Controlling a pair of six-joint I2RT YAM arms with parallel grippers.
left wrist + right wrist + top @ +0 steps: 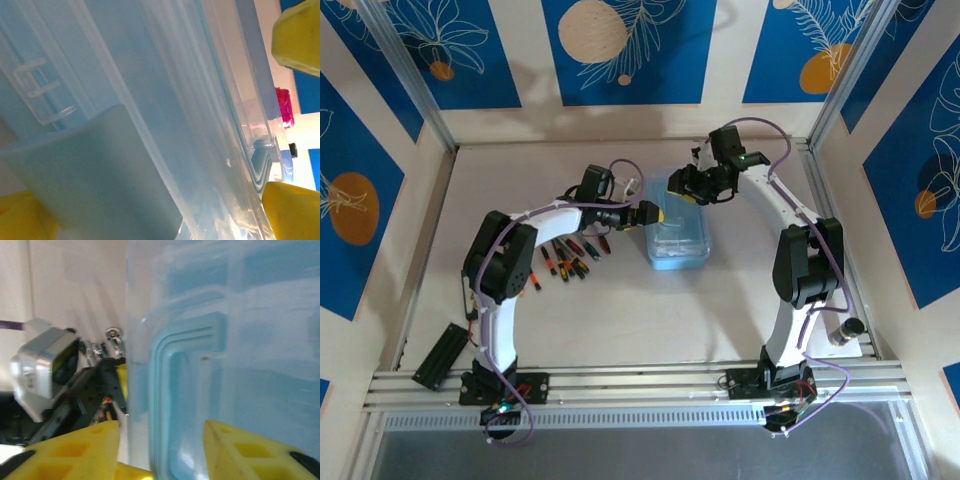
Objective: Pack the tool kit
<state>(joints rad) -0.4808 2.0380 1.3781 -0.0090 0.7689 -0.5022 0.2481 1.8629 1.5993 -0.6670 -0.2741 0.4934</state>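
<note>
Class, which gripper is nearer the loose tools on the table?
Left. The left gripper sits at the left edge of the case, beside the tools; the right gripper at its far end.

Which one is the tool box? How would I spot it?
Look at the pale table between the blue flower walls. Near its middle, just right of a row of little tools, sits the tool case. It is the only see-through light-blue box, far bigger than the thin dark tools beside it.
</note>
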